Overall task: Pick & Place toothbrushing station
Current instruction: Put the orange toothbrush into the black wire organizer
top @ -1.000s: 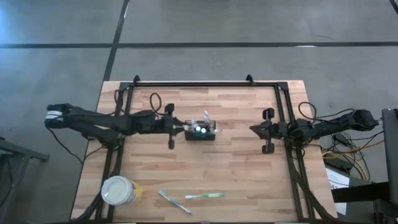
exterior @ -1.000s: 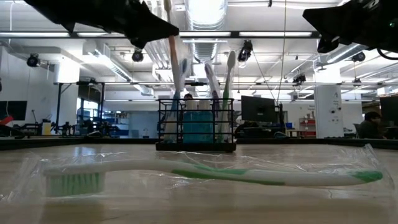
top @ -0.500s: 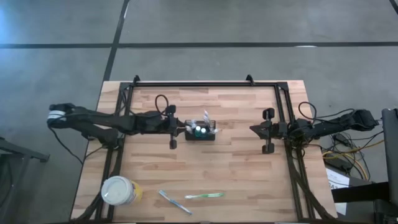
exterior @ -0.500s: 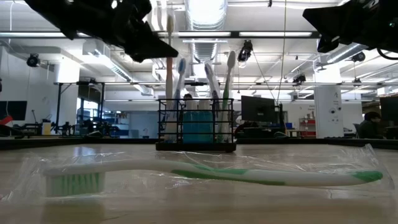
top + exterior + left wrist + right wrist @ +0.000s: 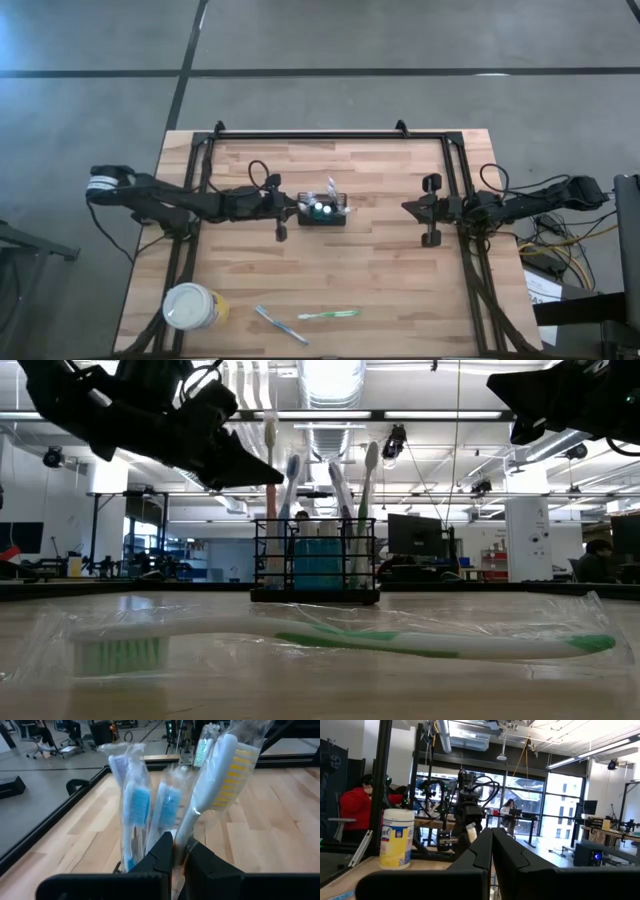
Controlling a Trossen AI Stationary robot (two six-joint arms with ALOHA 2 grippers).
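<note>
Overhead and table-level views of a wooden table (image 5: 380, 260) with two arms. The left gripper (image 5: 290, 208) sits just beside the toothbrushing station (image 5: 322, 212), a black wire-mesh caddy standing upright near the table's middle, directly ahead of the fingertips. In the left wrist view the two dark fingers (image 5: 165, 855) are drawn almost together, and the handle of a wrapped white toothbrush with yellow bristles (image 5: 227, 775) passes right at their tips; whether the fingers actually pinch it cannot be told. Beyond the fingertips, further wrapped brushes with blue bristles (image 5: 137, 805) stand upright in the caddy. In the low view the left gripper (image 5: 265, 472) hangs above table level, level with the brush heads and to one side of the caddy (image 5: 316, 560).

The right gripper (image 5: 408, 208) waits well apart from the caddy, on its far side from the left gripper, near the table's right edge; its fingers (image 5: 477, 852) are pressed together and hold nothing.

Toward the near edge of the table lie a wrapped green-and-white toothbrush (image 5: 328, 315) and a second wrapped brush (image 5: 280, 325) just beside it. A round white-and-yellow cup (image 5: 191, 306) stands near the front left corner, well away from both grippers.
</note>
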